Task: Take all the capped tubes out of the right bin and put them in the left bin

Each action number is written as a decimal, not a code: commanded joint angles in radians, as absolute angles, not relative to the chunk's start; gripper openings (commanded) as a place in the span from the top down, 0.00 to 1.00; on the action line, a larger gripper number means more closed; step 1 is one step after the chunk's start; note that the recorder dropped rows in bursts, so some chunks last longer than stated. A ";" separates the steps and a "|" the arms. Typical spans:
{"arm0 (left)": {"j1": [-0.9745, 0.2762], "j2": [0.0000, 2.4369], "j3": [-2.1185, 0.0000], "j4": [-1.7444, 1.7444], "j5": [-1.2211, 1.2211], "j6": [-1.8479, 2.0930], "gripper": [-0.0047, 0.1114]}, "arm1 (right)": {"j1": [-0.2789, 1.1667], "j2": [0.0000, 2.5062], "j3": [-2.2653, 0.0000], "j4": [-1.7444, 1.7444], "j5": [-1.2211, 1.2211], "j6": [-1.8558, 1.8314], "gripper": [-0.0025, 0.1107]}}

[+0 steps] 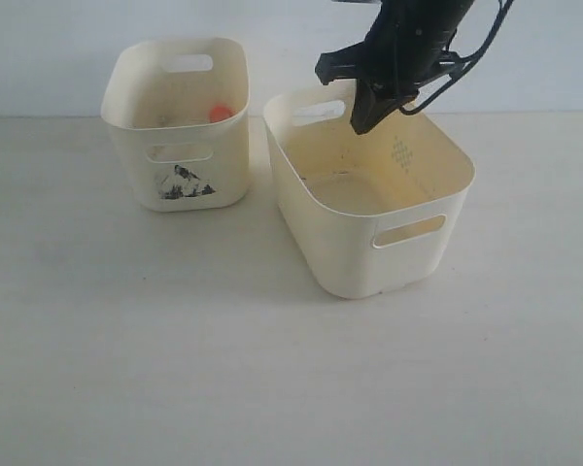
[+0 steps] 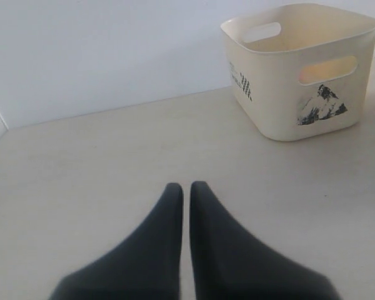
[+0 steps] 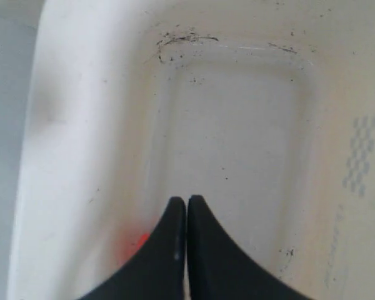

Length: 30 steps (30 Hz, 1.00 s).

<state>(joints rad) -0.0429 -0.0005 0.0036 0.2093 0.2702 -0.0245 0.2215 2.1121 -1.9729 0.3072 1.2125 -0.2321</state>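
Note:
The wide plain right bin (image 1: 350,254) stands beside the smaller left bin (image 1: 189,173), which bears a black mountain picture. An orange-red tube cap (image 1: 220,113) shows inside the left bin. My right gripper (image 1: 361,124) hangs over the right bin's far end, shut with nothing between its fingers. In the right wrist view it (image 3: 186,201) points down at the scuffed floor of the right bin (image 3: 69,125). A sliver of an orange-red cap (image 3: 141,240) peeks out beside one finger; the rest of that tube is hidden. My left gripper (image 2: 186,186) is shut and empty, low over the table, well short of the left bin (image 2: 281,94).
Both bins sit on a pale tabletop (image 1: 175,340) with a white wall behind. Dark scuff marks (image 3: 181,40) line the far floor edge of the right bin. A checked sticker (image 1: 400,152) is on its inner wall.

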 commanded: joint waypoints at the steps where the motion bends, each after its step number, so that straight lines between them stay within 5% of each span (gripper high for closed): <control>1: -0.044 0.000 0.000 0.206 0.261 -0.038 0.92 | 0.193 2.104 -1.977 0.377 1.221 -0.333 0.98; 30: -0.044 0.000 0.000 0.206 0.261 -0.038 0.92 | 0.110 2.106 -1.977 0.568 1.221 -0.399 0.98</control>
